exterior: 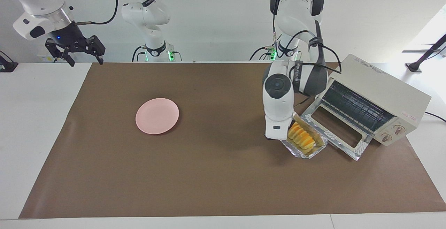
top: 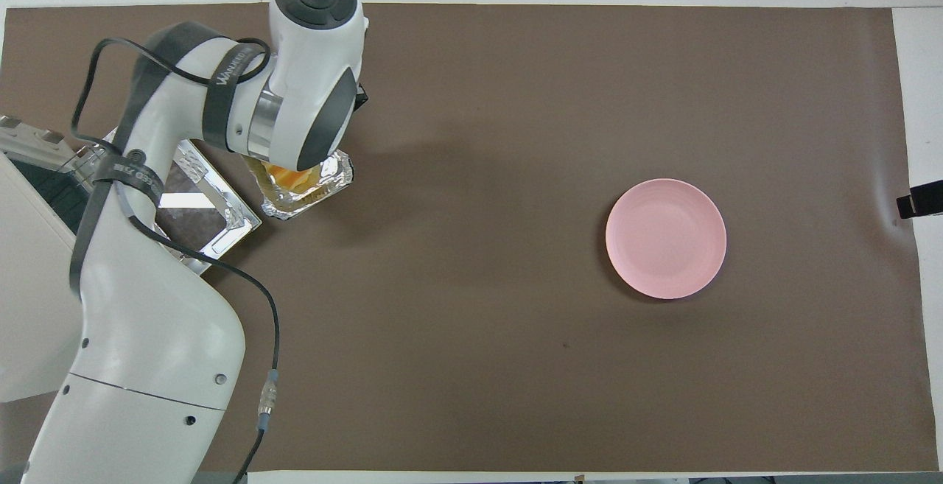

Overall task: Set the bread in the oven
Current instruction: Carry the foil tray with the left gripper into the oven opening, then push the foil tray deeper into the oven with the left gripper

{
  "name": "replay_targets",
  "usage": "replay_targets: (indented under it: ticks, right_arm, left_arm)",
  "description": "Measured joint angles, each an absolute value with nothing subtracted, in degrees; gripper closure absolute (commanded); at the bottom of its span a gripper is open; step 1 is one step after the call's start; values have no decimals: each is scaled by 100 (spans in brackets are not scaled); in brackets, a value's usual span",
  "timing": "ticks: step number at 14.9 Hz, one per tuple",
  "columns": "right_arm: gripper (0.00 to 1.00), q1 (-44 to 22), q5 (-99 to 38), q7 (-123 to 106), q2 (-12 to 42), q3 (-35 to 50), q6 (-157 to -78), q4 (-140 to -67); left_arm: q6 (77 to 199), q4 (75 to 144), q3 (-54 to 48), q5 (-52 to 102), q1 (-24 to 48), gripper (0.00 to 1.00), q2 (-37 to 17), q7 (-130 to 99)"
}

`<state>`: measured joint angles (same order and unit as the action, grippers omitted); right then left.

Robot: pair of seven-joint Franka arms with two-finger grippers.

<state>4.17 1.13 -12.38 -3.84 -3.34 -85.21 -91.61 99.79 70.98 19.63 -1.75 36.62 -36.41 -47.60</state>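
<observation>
The bread (exterior: 301,136) is a small golden loaf with ridged slices, and it lies in a crinkled silver foil tray (exterior: 313,151). The tray is tilted, just beside the open glass door (exterior: 334,131) of the boxy cream oven (exterior: 379,93), which has a dark wire rack inside. The left gripper (exterior: 278,136) has its jaws closed on the tray's edge. A round, smooth pink plate (exterior: 157,116) rests on the brown paper mat (exterior: 209,180) that covers the white bench (exterior: 35,117). The right gripper (exterior: 75,49) waits high, over the bench's corner, its jaws wide open. The wall is plain white. The overhead view hides most of the bread under the left arm's wrist; the facing view shows it whole.
</observation>
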Motion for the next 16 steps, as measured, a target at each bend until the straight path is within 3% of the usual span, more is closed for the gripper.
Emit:
replay_targets:
  ticks: [7,16]
  right_arm:
    - [0,416,113,-1238,-391,-330,-8516,-9165]
    - [0,416,113,-1238,-391,-329,-8515,-9166]
  left_arm:
    - [9794,7790,1980,-175,2633,100,-3192,-4444]
    - [9779,9128,2082,-207,2313,100,-2327,-4104]
